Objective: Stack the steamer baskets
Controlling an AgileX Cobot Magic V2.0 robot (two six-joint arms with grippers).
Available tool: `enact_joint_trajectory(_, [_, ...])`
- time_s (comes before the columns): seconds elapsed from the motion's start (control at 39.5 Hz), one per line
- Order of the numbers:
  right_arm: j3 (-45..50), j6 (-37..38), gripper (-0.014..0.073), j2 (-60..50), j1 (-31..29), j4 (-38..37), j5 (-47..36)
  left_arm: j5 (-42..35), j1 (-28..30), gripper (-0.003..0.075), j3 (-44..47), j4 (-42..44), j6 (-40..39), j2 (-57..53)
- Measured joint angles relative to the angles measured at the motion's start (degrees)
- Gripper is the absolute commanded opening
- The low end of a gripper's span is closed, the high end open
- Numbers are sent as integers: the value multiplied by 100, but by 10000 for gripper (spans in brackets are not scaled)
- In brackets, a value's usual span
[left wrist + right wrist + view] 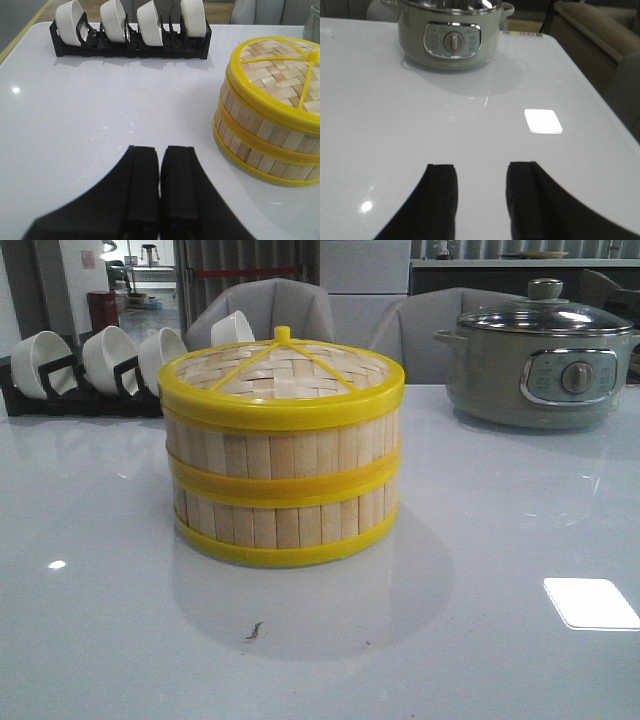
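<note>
Two steamer baskets stand stacked in the middle of the white table, the upper basket (283,453) on the lower basket (285,523), with the woven yellow-rimmed lid (283,375) on top. The stack also shows in the left wrist view (260,135), with its lid (277,75). My left gripper (160,149) is shut and empty, above bare table to the left of the stack. My right gripper (481,167) is open and empty over bare table. Neither gripper shows in the front view.
A black rack of white bowls (100,365) stands at the back left and shows in the left wrist view (130,27). A grey-green electric pot with a glass lid (540,355) stands at the back right and shows in the right wrist view (451,35). Chairs stand behind the table.
</note>
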Motion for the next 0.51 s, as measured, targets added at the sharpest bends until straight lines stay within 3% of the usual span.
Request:
enact_joint_trajectory(0.15, [30,0,342,-196,0,0,-214,0,0,89,0,0,0,0])
enact_joint_trajectory(0.23, [30,0,292,-218,11,0,-212,0,0,89,0,0,0,0])
enact_joint_trajectory(0.35, [30,0,34,-218,33,0,-212,0,0,89,0,0,0,0])
enact_joint_trajectory(0.51, [30,0,69,-218,44,9,-212,0,0,89,0,0,0,0])
